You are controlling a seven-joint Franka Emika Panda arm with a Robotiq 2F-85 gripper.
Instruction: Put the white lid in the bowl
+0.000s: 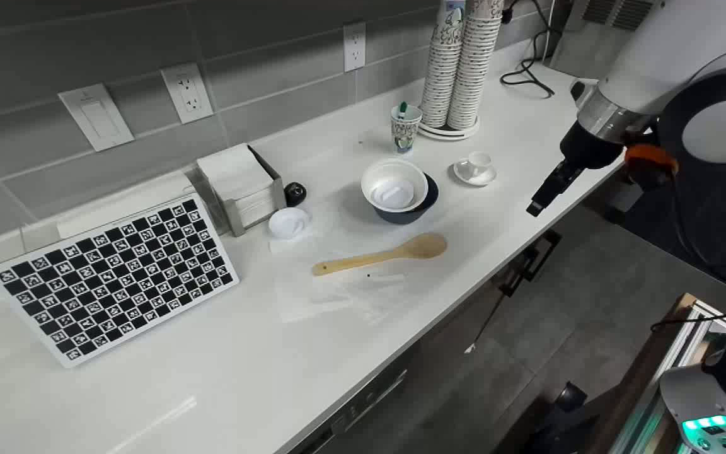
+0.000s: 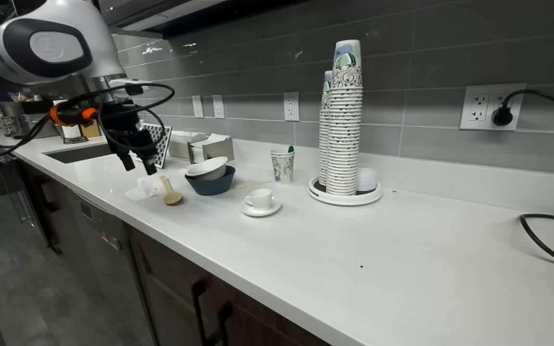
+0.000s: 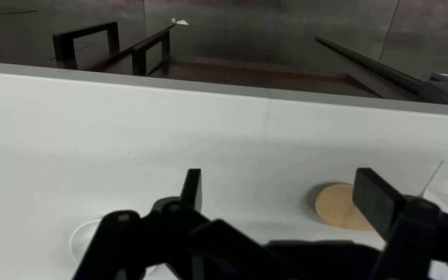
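White plastic lid [image 1: 288,223] beside napkin holder [image 1: 233,217], likely target, lies farther from empty, wide-spread end effector [image 3: 279,190] than white bowl [image 1: 394,169] holding 2nd disc [image 1: 394,194].

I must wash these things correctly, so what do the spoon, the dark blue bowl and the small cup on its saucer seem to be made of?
Spoon: probably wood, dull finish, from its tan colour.
Dark blue bowl: evenly coloured, rather matte outside; plastic or ceramic, I cannot tell.
Small cup: smooth, bright white, so perhaps glazed ceramic.
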